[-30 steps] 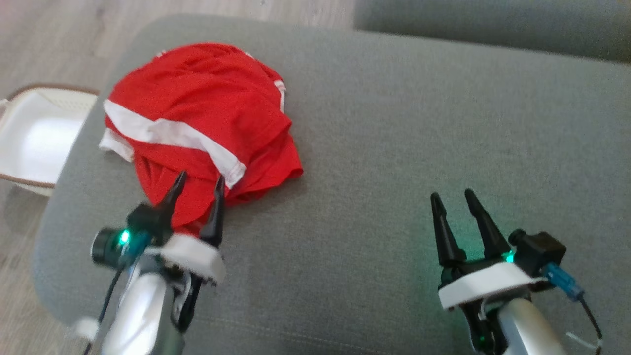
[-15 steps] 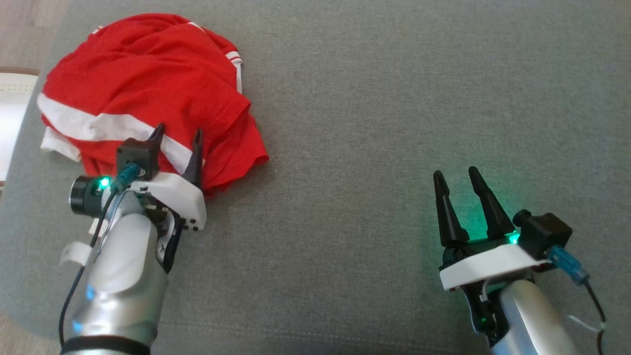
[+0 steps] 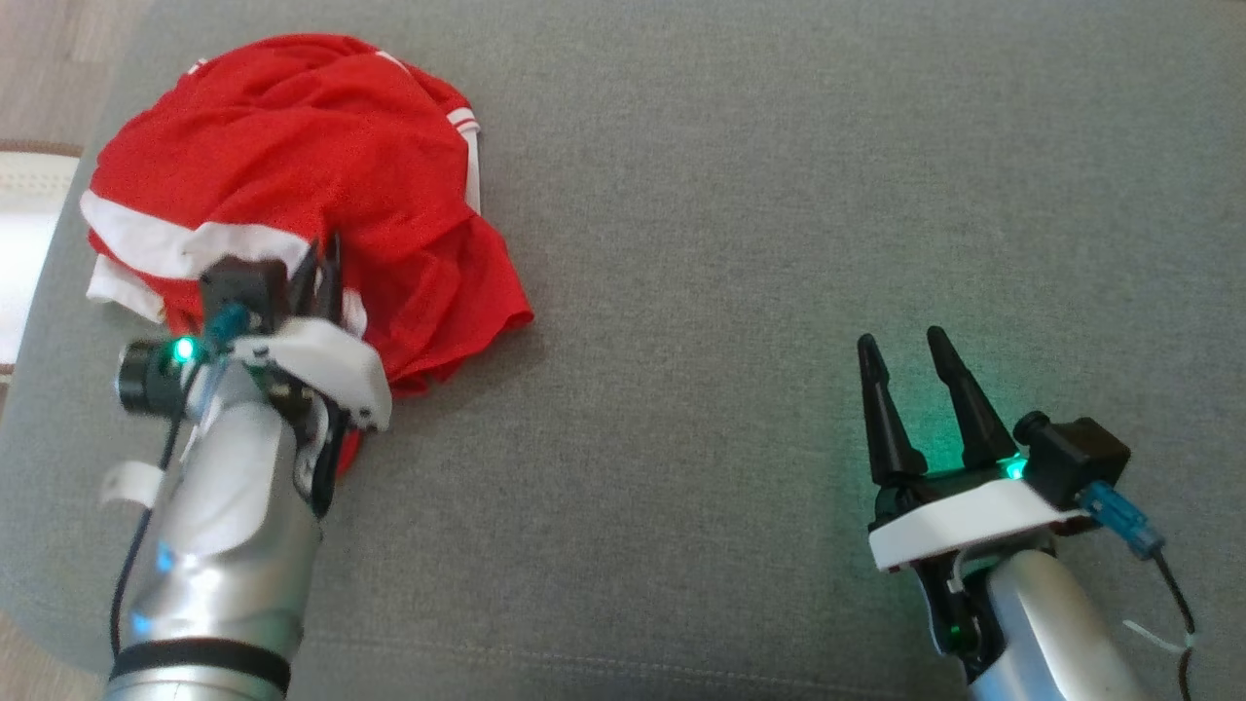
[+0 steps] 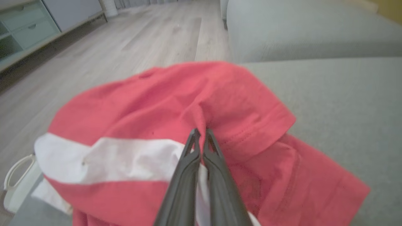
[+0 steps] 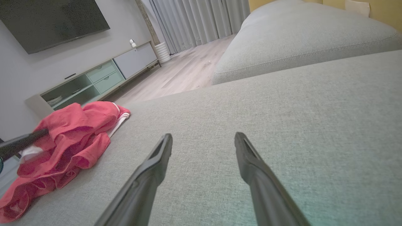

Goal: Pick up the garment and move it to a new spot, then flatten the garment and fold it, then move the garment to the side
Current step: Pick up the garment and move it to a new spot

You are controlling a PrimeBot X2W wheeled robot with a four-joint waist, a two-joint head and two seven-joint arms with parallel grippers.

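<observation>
Grey sofa cushion [image 3: 779,195]: left gripper [image 3: 323,257] pinching crumpled garment [image 3: 292,156] (right gripper [image 3: 910,352] spread).

A white basket [image 3: 24,243] stands beside the grey sofa [image 3: 779,195].

A broad grey upholstered cushion [image 3: 779,195] is spread across the head view. In the right wrist view, a second grey cushion [image 5: 298,37] is seen at one o'clock and pale wood-plank floor [image 5: 185,75] at twelve, with grey curtains [image 5: 201,18] hung beyond. At ten o'clock a dark television [image 5: 53,18] is mounted on a grey wall [image 5: 47,62] above a low pale-green cabinet [image 5: 94,78].
</observation>
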